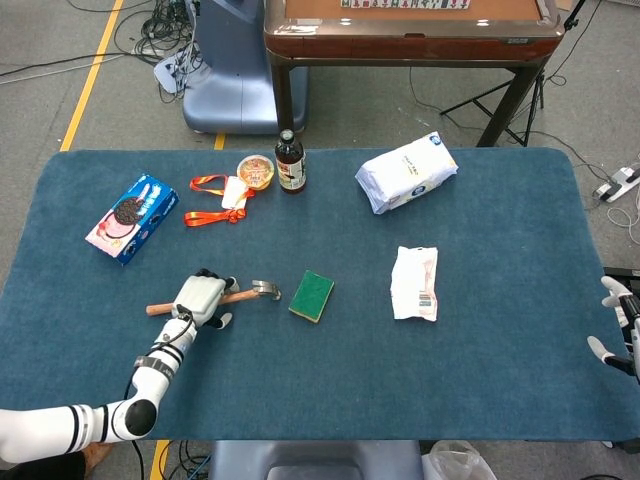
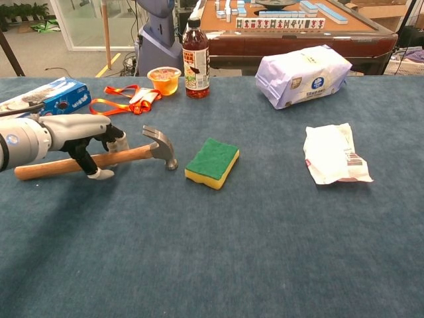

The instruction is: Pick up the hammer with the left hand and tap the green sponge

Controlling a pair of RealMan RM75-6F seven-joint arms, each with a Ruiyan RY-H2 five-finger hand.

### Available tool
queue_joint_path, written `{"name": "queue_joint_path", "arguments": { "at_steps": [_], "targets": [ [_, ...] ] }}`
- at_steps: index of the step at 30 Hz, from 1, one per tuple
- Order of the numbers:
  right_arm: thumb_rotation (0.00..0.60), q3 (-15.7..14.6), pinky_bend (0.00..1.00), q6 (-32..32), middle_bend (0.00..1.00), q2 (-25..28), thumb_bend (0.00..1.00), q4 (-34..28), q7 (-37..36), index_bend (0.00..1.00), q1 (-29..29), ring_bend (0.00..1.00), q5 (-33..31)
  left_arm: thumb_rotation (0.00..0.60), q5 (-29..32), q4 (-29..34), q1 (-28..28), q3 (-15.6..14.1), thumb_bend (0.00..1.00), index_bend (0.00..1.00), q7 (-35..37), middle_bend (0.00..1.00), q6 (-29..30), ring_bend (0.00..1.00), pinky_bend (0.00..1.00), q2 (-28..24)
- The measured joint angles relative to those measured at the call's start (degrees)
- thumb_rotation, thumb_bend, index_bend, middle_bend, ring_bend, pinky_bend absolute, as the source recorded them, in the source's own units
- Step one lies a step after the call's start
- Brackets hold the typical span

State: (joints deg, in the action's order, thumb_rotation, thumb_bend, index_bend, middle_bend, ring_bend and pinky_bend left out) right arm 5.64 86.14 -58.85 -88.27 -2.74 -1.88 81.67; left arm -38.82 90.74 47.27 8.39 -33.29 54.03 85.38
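The hammer (image 1: pixel 262 291) (image 2: pixel 136 155) lies flat on the blue table, wooden handle pointing left and steel head toward the sponge. My left hand (image 1: pixel 200 298) (image 2: pixel 76 135) lies over the middle of the handle, its thumb in front and its fingers behind; the hammer still rests on the cloth. The green sponge (image 1: pixel 312 295) (image 2: pixel 212 161), yellow underneath, sits just right of the hammer head, apart from it. My right hand (image 1: pixel 621 330) hangs at the table's right edge with fingers spread, holding nothing; the chest view does not show it.
At the back stand a dark bottle (image 1: pixel 290 162) (image 2: pixel 197 56), a jelly cup (image 1: pixel 255 171) and an orange lanyard (image 1: pixel 213 199). A blue cookie box (image 1: pixel 133 217) lies far left. A white tissue pack (image 1: pixel 406 173) and a white wrapper (image 1: pixel 415 283) lie to the right.
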Motion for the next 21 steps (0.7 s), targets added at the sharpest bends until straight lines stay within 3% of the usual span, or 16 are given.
{"name": "queue_joint_path", "arguments": {
  "at_steps": [21],
  "targets": [
    [0.6, 0.05, 0.23, 0.2, 0.38, 0.31, 0.19, -0.46, 0.02, 0.21, 0.62, 0.26, -0.35, 0.6, 0.03, -0.38, 1.58, -1.03, 0.42, 0.38, 0.78, 0.44, -0.5, 0.27, 0.13, 0.19]
  ]
}}
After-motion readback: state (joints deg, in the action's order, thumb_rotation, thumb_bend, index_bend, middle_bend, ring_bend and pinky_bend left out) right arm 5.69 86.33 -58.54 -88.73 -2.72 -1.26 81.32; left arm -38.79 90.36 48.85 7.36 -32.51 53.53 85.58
